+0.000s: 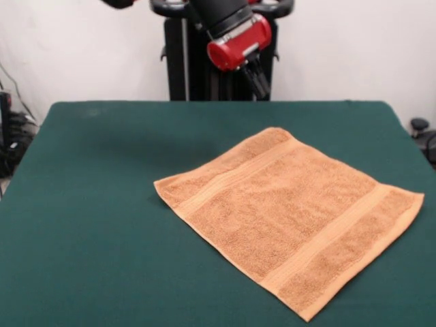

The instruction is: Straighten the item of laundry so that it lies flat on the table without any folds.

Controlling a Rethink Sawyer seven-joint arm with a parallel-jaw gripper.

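An orange-tan terry towel (289,214) lies spread on the dark green table (95,204), right of centre, turned like a diamond. Its whole square outline shows, with a flat woven band near two opposite edges and no fold visible. Its right corner reaches the table's right side. My gripper (261,85) hangs in the air above the table's far edge, behind the towel and well clear of it, under a red and black wrist. It holds nothing, and it is shut.
A dark object (419,126) sits just beyond the table's right edge. Cables and equipment (10,136) show past the left edge. Green cloth stretches wide to the towel's left.
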